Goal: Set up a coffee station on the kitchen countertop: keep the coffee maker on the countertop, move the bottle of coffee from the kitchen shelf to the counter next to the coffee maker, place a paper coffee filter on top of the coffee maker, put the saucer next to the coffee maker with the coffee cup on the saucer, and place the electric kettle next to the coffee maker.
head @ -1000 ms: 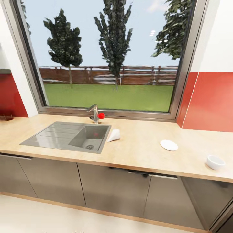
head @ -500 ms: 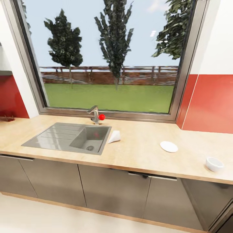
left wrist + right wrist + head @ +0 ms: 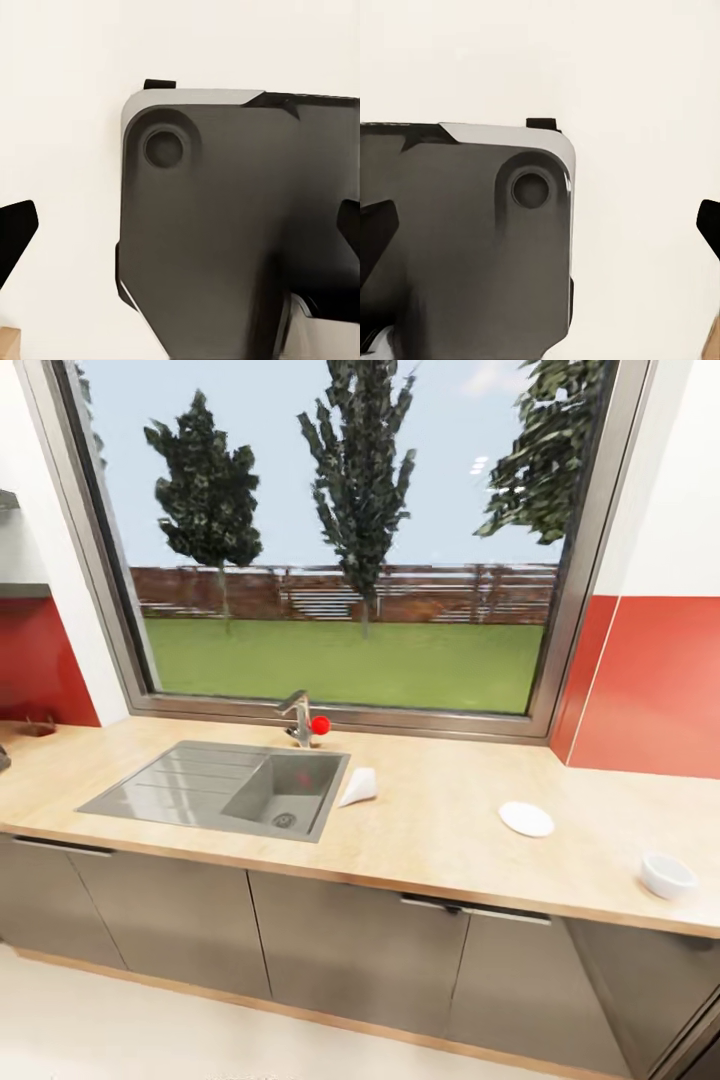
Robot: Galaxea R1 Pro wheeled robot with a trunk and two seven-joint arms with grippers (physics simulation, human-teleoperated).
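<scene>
Tools (image 3: 180,232) (image 3: 540,232) splayed, tips cropped; coffee cup (image 3: 667,875) near countertop (image 3: 440,830) edge.

The counter (image 3: 450,830) looks like pale matt wood. The sink (image 3: 190,795) is smooth grey metal with a soft sheen, the faucet (image 3: 298,716) brushed metal. The saucer (image 3: 526,819) and coffee cup (image 3: 667,875) look glossy white ceramic; the coffee filter (image 3: 359,787) matt white paper.

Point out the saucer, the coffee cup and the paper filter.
saucer (image 3: 526,819): head view, centre of the plate.
coffee cup (image 3: 667,875): head view, its white side wall.
paper filter (image 3: 358,787): head view, middle of the cone.
</scene>
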